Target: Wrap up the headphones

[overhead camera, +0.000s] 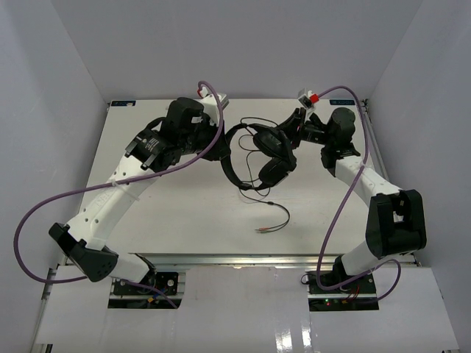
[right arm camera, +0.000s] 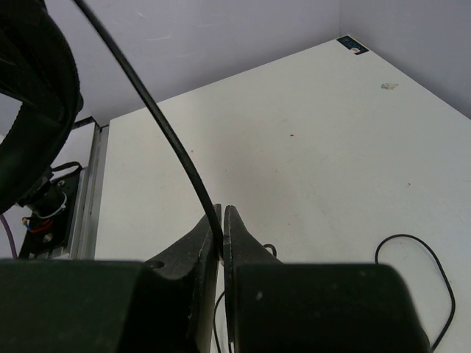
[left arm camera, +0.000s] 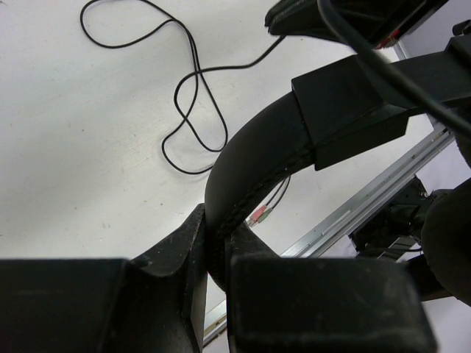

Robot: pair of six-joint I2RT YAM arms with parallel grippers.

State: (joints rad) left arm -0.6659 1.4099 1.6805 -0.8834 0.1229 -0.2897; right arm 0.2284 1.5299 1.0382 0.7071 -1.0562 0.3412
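Note:
The black headphones hang above the table's far middle, held between both arms. My left gripper is shut on the curved headband; its jaws pinch the band from both sides. My right gripper is shut on the thin black cord, which runs up and left from between the closed jaws. An earcup edge shows at the left of the right wrist view. The rest of the cord loops loosely on the table and ends in reddish plugs, seen also in the left wrist view.
White walls close in the table on the left, back and right. A metal rail runs along the table's near edge. Purple arm cables arc beside each arm. A small mark lies on the far table.

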